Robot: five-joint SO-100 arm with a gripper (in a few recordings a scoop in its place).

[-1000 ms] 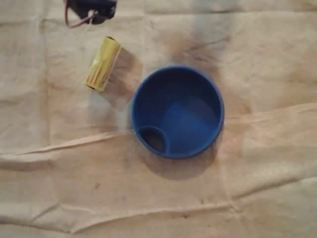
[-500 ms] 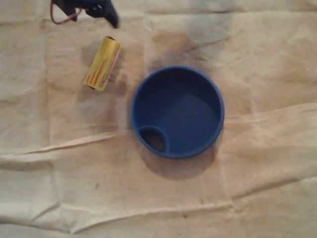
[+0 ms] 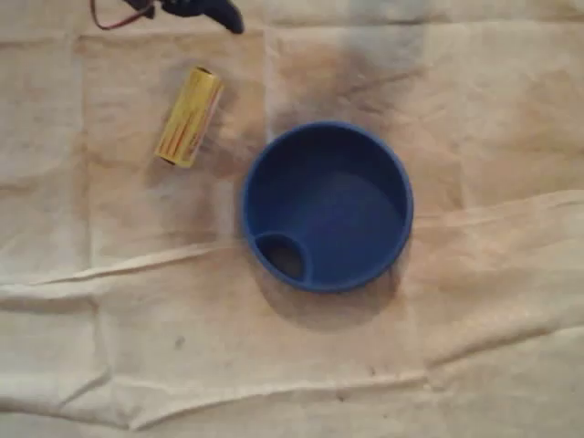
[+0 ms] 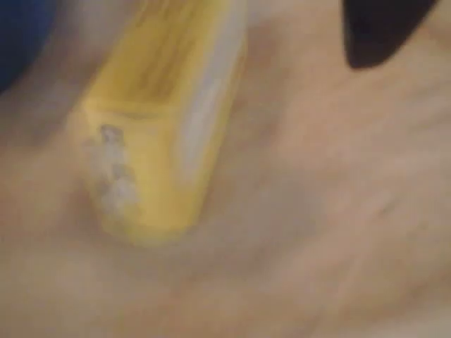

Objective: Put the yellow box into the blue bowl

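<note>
Overhead view: creased beige cloth (image 3: 456,365) under yellow box (image 3: 189,116), blue bowl (image 3: 407,212).

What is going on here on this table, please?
A robot arm is going after a yellow box, which lies on its side on a wrinkled cloth. In the overhead view the box is up and to the left of a blue bowl and does not touch it. The gripper is at the top edge, apart from the box, and I cannot tell if it is open. The wrist view shows the box close up and blurred. The box is not yet in the bowl.
</note>
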